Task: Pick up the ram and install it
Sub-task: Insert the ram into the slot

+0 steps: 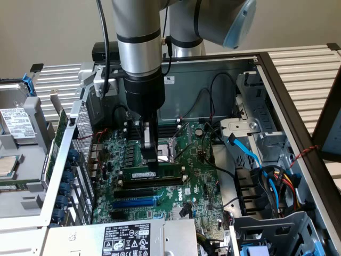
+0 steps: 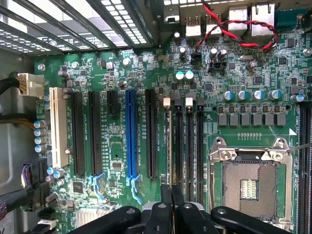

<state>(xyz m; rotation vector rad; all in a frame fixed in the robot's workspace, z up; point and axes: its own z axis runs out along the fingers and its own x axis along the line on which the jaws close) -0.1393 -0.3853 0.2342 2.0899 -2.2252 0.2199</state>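
**One claw, one ram, on a computer board**

The claw [image 1: 152,165] has its two fingers [image 2: 165,207] pressed close, pinching the upper edge of the single ram [image 1: 170,172]. The ram stands on edge on the green board [image 1: 198,184]. One black slot [image 1: 136,192] and then one blue slot [image 1: 133,202] lie parallel beside it. Four narrow memory slots [image 2: 189,146] adjoin one square socket [image 2: 248,187].

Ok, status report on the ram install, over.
Gripper shut on the ram, at its top edge. Ram upright along the black memory slots, seating unclear. Black cables apart, toward exterior view's right.
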